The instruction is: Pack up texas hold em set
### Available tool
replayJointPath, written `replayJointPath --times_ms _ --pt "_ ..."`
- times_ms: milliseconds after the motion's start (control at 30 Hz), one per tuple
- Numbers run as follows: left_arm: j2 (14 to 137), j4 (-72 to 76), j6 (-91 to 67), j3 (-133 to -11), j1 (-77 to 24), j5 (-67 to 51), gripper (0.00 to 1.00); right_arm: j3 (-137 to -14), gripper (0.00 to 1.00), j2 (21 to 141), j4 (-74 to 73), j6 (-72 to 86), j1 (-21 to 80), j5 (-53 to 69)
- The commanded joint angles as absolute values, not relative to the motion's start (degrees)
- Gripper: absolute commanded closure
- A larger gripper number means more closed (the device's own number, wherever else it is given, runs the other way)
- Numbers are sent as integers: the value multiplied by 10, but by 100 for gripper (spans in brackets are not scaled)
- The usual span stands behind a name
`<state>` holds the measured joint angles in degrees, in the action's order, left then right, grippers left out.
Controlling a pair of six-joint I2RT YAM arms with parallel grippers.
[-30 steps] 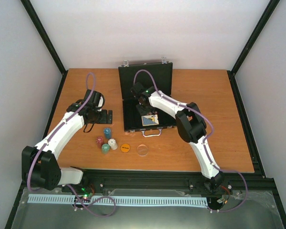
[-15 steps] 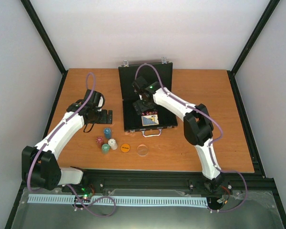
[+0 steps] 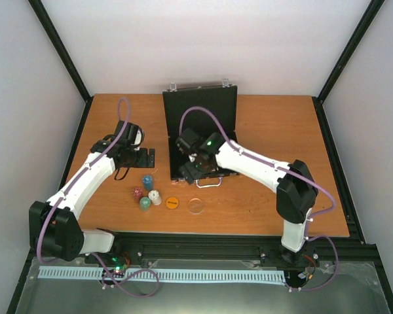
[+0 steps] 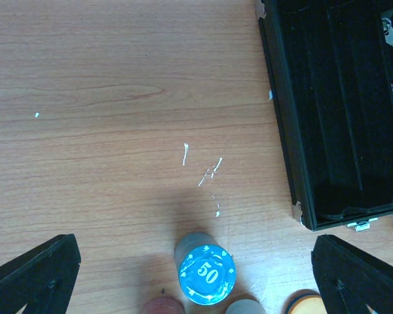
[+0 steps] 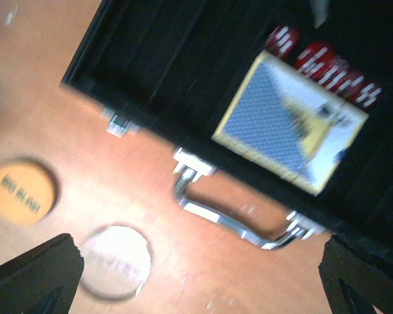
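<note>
Loading the open briefcase (image 3: 200, 131) at the table's (image 3: 301, 196) far middle — card deck (image 5: 289, 122) and red dice (image 5: 321, 62) lying inside. Hovering the right gripper (image 3: 190, 171), spread and empty, above the handle (image 5: 236, 212); poising the left gripper (image 3: 147, 157) likewise over the blue chip stack (image 4: 207, 273). Next, probably — lowering the right gripper to the table near the orange disc.

Three views: one high and wide, two close at the wrists.
The top camera sits above and behind the arm bases, looking forward and down from far enough to hold the whole table (image 3: 275, 131). The left wrist camera looks straight down from close, with the blue chip stack (image 4: 207, 275) at lower centre and the briefcase (image 4: 340, 98) at upper right. The right wrist camera, nearer, skewed and blurred, looks down on the handle (image 5: 229, 222), with the orange disc (image 5: 21, 193) at the left edge. All three views share the briefcase and the orange disc.
</note>
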<state>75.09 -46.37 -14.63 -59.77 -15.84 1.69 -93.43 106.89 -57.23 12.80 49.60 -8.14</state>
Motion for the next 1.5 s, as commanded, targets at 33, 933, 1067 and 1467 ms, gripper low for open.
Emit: replayJointPath --times_ms 33,933,1067,1467 --pt "736 -466 -133 -621 -160 5 0 -863 0 1032 -583 183 553 -63" --pt "701 -486 -129 -604 -160 12 0 -769 0 1120 -498 211 623 -36" --pt "700 -485 -127 -603 -160 11 0 -777 3 1133 -498 205 623 -42" --pt "699 -489 -123 -600 -160 19 0 -766 39 1147 -484 195 618 -23"
